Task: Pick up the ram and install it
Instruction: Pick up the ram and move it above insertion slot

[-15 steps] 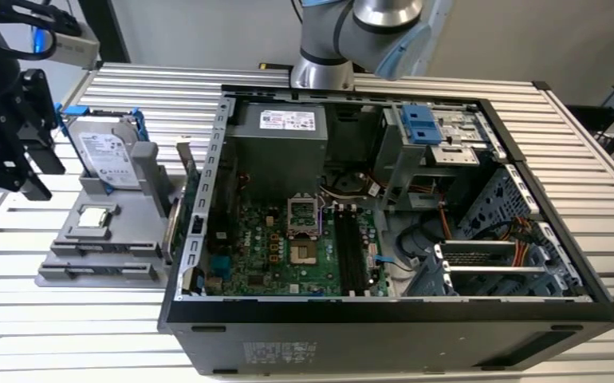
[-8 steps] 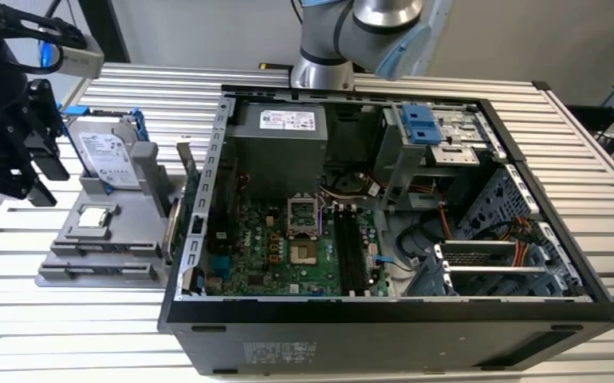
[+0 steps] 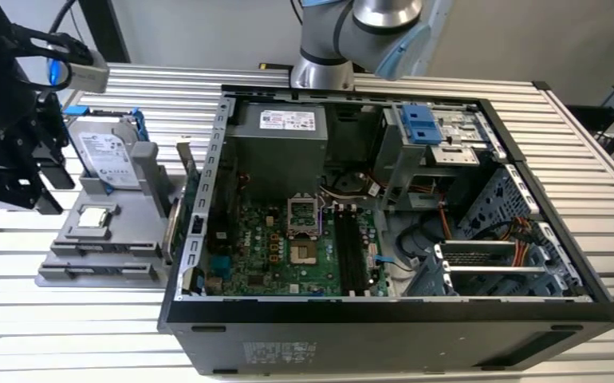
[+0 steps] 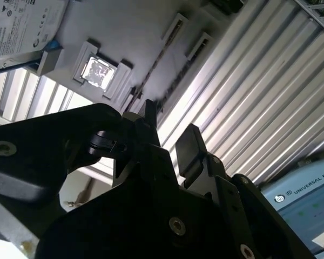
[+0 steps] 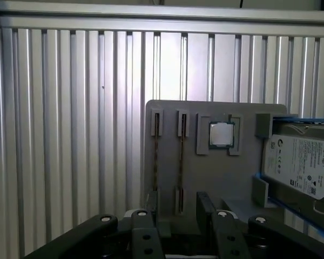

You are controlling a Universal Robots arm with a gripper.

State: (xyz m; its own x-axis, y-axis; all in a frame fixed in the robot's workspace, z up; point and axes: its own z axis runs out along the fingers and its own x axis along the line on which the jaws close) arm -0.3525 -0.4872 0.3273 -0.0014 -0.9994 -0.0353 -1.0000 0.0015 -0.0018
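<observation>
Gripper (image 3: 33, 195) at exterior view's left, hanging over grey holder (image 3: 100, 259) beside open computer case (image 3: 392, 307). Fingers (image 5: 204, 206) apart with moderate gap, nothing clamped. Ram (image 5: 182, 156) stands on edge in holder slot, just beside processor chip (image 5: 221, 135); hard drive (image 5: 299, 164) beyond chip. In first wrist view, ram's line runs into gap between fingers. Second stick (image 5: 155, 156) in neighbouring slot. Whether fingers touch ram: cannot tell.

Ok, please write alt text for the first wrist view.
Open pincer hovers over a grey holder on a ribbed table. The holder carries the ram edge-on in a slot, a silver processor chip and a hard drive.
</observation>
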